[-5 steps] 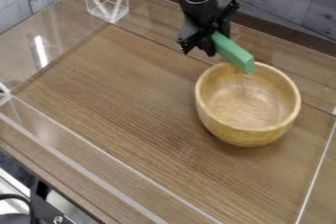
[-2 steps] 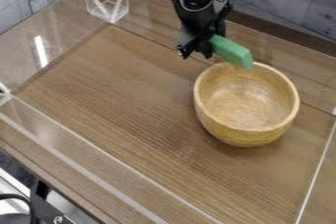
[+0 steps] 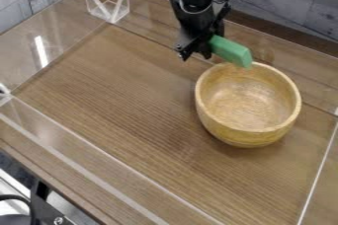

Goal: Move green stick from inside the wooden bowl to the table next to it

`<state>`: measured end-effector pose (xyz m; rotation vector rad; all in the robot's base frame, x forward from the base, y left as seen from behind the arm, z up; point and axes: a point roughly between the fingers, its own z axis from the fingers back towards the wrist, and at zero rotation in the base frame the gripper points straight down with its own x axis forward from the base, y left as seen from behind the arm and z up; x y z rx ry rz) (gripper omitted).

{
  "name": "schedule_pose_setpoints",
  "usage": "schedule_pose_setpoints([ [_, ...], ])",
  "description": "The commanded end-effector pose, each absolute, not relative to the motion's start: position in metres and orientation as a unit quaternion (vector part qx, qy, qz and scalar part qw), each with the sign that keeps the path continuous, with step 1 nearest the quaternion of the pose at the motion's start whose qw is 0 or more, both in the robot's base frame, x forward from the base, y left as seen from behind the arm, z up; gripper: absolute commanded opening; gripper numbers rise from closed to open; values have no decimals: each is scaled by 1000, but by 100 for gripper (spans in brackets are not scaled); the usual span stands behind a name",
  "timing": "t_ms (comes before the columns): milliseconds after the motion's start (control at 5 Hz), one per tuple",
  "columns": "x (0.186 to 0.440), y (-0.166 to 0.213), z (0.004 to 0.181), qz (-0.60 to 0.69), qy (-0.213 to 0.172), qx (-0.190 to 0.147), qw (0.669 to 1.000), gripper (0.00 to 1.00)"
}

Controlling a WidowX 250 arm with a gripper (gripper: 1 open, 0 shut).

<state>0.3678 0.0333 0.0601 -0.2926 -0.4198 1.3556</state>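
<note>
The green stick [image 3: 232, 51] is seen at the far rim of the wooden bowl [image 3: 247, 112], one end reaching over the opening and the other meeting the claw [image 3: 215, 43]. It is pinched by the claw at that far end, as judged from the contact; the fingertips themselves are not clearly made out. The long axis is laid obliquely, running from the claw toward the near right of the view, so that the free end is pointed over the bowl. Whether the rim is touched by the stick cannot be told. The bare table [image 3: 119, 96] is found to the left of the bowl in the view, on the side away from the free end. A shift leftward is therefore judged to be required, with the trailing end carried past the rim before any lowering; otherwise the rim could be caught and the stick turned in the grip.
</note>
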Motion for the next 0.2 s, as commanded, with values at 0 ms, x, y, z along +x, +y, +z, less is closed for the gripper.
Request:
schedule_pose_setpoints([
  [0,372,32,72,616,-211,-142,745,0],
])
